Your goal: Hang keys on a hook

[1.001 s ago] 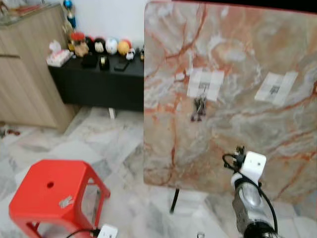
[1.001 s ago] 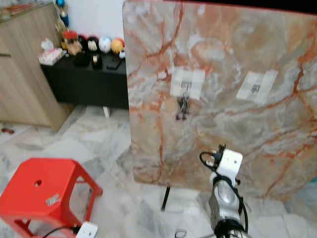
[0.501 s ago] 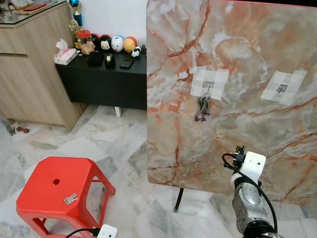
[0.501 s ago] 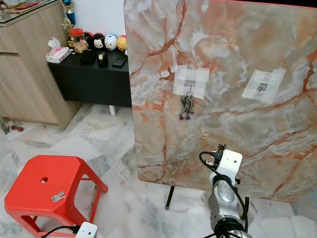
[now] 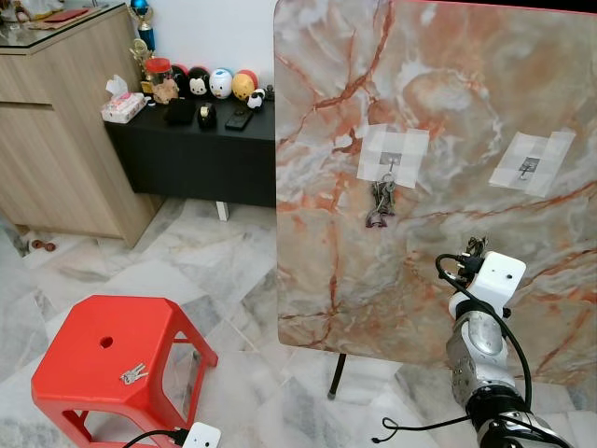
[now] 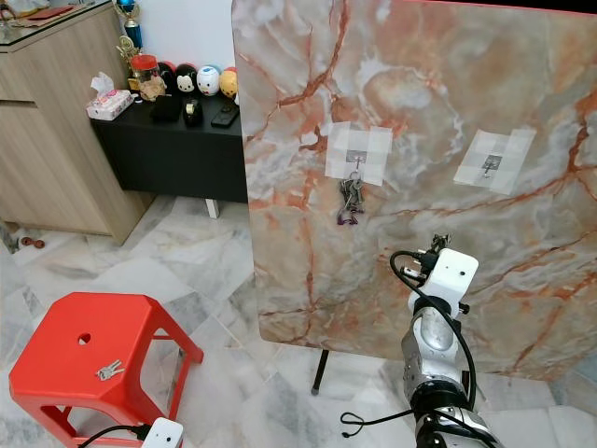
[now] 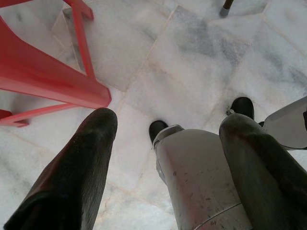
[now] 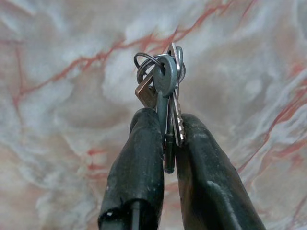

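- Right gripper was clamped on a bunch of keys: the right wrist view had both black fingers pinching the key blades, split ring and key heads sticking out past the tips, marble-patterned board right behind.
- The head views didn't resolve those keys; they showed the right arm raised in front of the board, white wrist block facing the camera.
- Board: upright, glossy, orange-veined marble look. Two taped white patches, each with a small metal hook: the left hook carried another key bunch, the right hook was bare.
- Red plastic stool on the marble floor, third small key set lying on its seat.
- Left gripper hung low, fingers wide apart and empty; its wrist view showed floor tiles, stool legs and the robot's silver leg.
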You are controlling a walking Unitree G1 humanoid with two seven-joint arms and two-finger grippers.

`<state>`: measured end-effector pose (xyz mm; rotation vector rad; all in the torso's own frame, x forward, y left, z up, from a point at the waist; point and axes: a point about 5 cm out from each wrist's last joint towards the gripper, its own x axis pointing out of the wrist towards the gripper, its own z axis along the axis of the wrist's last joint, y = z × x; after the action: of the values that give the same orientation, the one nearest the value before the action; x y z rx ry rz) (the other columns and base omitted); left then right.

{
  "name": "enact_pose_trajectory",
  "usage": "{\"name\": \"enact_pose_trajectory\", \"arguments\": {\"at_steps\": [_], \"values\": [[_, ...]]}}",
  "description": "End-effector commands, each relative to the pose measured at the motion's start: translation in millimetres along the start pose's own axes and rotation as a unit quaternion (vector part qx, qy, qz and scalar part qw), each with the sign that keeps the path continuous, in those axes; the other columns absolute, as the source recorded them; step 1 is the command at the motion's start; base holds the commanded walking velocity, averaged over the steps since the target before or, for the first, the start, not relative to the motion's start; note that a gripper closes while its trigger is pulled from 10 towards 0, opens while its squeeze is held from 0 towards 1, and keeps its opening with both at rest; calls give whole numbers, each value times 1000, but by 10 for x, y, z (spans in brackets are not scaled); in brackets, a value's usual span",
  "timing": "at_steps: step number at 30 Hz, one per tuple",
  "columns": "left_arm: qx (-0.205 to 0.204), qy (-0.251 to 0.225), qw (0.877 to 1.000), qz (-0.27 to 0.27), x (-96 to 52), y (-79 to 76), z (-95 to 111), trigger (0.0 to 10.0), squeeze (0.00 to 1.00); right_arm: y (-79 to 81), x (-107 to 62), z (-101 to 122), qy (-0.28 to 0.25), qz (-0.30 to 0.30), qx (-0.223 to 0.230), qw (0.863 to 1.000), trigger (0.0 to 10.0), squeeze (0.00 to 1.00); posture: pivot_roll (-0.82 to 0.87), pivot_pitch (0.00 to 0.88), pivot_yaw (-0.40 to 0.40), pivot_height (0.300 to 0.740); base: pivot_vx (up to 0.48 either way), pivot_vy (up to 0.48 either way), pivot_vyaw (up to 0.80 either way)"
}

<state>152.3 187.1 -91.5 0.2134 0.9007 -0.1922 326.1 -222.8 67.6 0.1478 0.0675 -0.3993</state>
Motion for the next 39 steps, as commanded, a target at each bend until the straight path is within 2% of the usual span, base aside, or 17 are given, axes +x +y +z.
{"name": "enact_pose_trajectory", "arguments": {"at_steps": [1, 4, 7, 10, 12, 13, 17, 19, 20, 26, 31, 39], "values": [[0, 18, 1000, -1, -22, -10, -89, 10000, 0, -11, 57, 143, -27, -9, 13, 1000, 10000, 0, 68, 0, -69, 740, 0, 0, 0], [2, 18, 1000, -2, -20, -11, -82, 10000, 0, -4, 82, 229, -44, -15, 20, 999, 10000, 0, 64, 0, -63, 740, 0, 0, 0], [3, 17, 1000, -3, -18, -11, -77, 10000, 0, 32, 65, 218, -44, 1, 18, 999, 10000, 0, 59, 0, -63, 740, 0, 0, 0], [7, 16, 1000, -2, -14, -8, -65, 10000, 0, 62, -8, 108, -32, 21, 7, 999, 10000, 0, 59, 0, -66, 740, 0, 0, 0], [8, 16, 1000, -2, -12, -4, -61, 10000, 0, 21, -58, 13, -17, 17, 4, 1000, 10000, 0, 59, 0, -62, 740, 0, 0, 0], [12, 17, 1000, -4, -12, -3, -60, 10000, 0, -48, -115, -101, 4, 5, 4, 1000, 10000, 0, 54, 0, -60, 740, 0, 0, 0], [19, 18, 1000, -5, -8, -3, -52, 10000, 0, -91, -184, -257, 41, 14, 1, 999, 10000, 0, 52, 0, -62, 740, 0, 0, -195], [21, 18, 1000, -5, -7, -4, -51, 10000, 0, -81, -188, -268, 45, 19, 8, 999, 10000, 0, 52, 0, -62, 740, 0, 0, -778], [22, 17, 1000, -5, -7, -4, -49, 10000, 0, -55, -179, -241, 38, 29, -4, 999, 10000, 0, 52, 0, -63, 740, 0, 0, -775], [21, 16, 1000, -3, -5, -16, -47, 10000, 0, -4, -135, -142, 21, 34, -1, 999, 10000, 0, 54, 0, -67, 740, 0, -364, 0], [17, 17, 1000, -2, -7, -36, -57, 10000, 0, 120, -134, -118, 20, 58, 4, 998, 10000, 0, 58, 0, -73, 740, 0, -383, 0], [16, 16, 1000, 2, -7, -36, -57, 10000, 0, 134, -133, -114, 22, 65, 0, 998, 10000, 0, 59, 0, -75, 740, 0, -375, 0]]}}
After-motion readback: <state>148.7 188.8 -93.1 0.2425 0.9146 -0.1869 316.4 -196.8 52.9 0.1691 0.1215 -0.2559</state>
